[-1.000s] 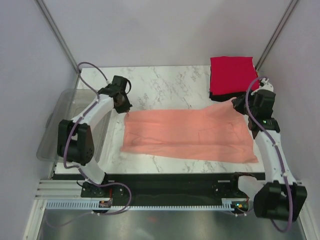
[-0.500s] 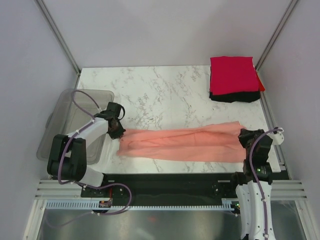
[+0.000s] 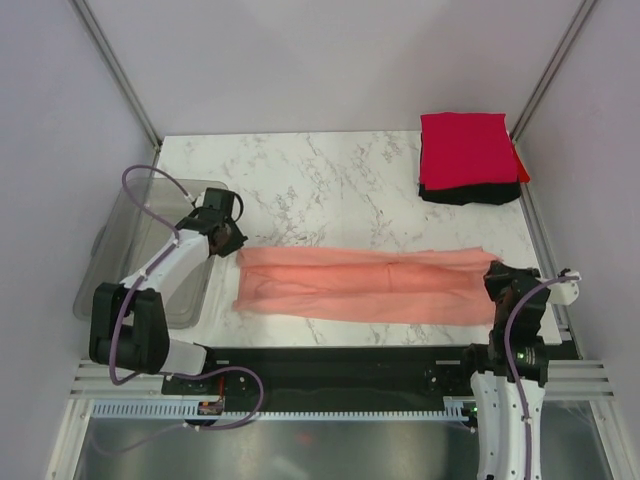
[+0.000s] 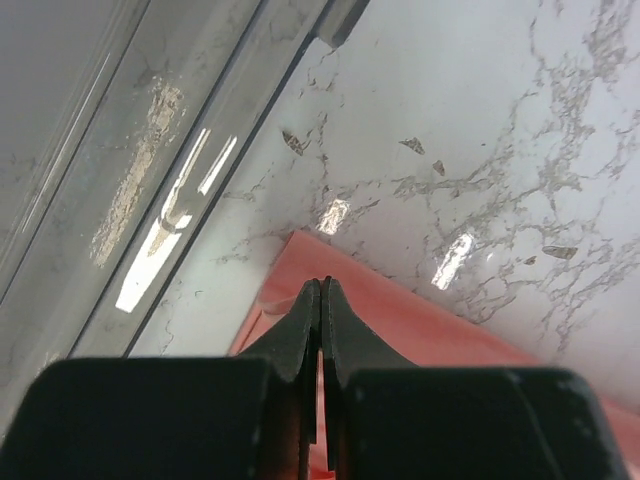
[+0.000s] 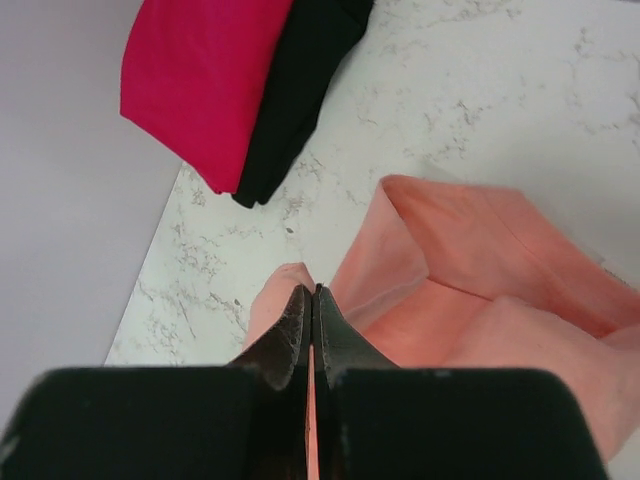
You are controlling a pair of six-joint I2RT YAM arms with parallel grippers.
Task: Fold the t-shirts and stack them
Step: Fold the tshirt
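Observation:
The salmon-pink t-shirt (image 3: 365,285) lies folded into a long strip across the near half of the table. My left gripper (image 3: 230,240) is at its far left corner, jaws shut on the salmon-pink cloth (image 4: 420,330), which shows between the fingers. My right gripper (image 3: 497,278) is at the strip's right end, shut on a fold of the pink cloth (image 5: 470,290). The bright red t-shirt (image 3: 468,148) rests folded on the black t-shirt (image 3: 470,193) at the back right corner; both also appear in the right wrist view, red (image 5: 200,80) and black (image 5: 300,90).
A grey see-through plastic tub (image 3: 130,215) stands on the table's left end, close beside my left arm; its wall (image 4: 150,150) fills the left of the left wrist view. Bare marble (image 3: 330,185) lies behind the strip. Slanted frame posts rise at both back corners.
Both grippers carried the shirt's far edge toward the near edge, turning the spread shirt into a strip. Since half a second ago they have drawn back slightly, and the strip lies flatter.

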